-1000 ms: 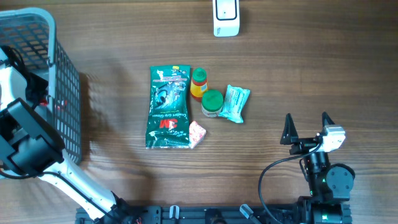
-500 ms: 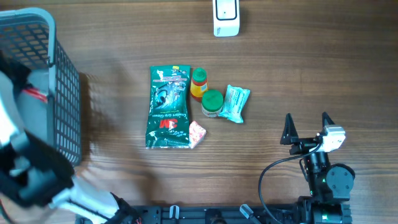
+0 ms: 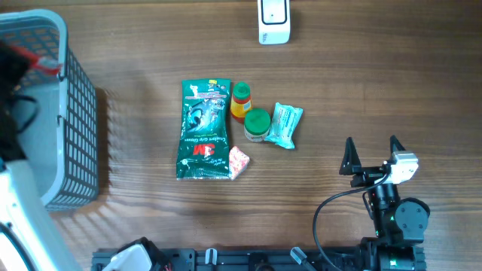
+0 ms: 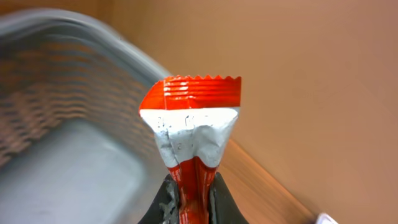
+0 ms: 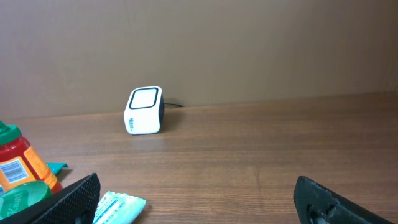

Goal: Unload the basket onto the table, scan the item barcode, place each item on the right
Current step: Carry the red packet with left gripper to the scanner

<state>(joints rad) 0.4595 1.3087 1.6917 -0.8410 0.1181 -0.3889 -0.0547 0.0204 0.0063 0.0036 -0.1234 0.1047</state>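
From overhead, the scanner (image 3: 273,21) stood at the far edge of the table (image 3: 151,226), well apart from everything else. A green bag (image 3: 203,129) lay mid-table, and its "3M" logo was the only writing that could be read from above. Just beside the bag were an orange bottle (image 3: 241,102), a green-lidded jar (image 3: 257,124), a teal sachet (image 3: 284,125) and a small pink sachet (image 3: 238,162). The left arm (image 3: 15,203) was a pale blur at the left edge, by the basket (image 3: 75,113). The right gripper (image 3: 372,147) sat near the front edge with its jaws spread wide and nothing between them.

In the left wrist view, the left gripper (image 4: 191,200) was pinched tight on the lower end of a red and white packet (image 4: 194,134). The packet was held upright in the air, with the basket behind it. The faint print on its white band was too small to read, and no barcode showed.

In the right wrist view, the right gripper's fingers (image 5: 68,198) framed the scanner, which was far off across bare wood. A barcode showed on the bottle's label at the left edge.

By my reading, the item had been picked up and lifted. What remained was carrying it to the scanner and turning its barcode toward the window.
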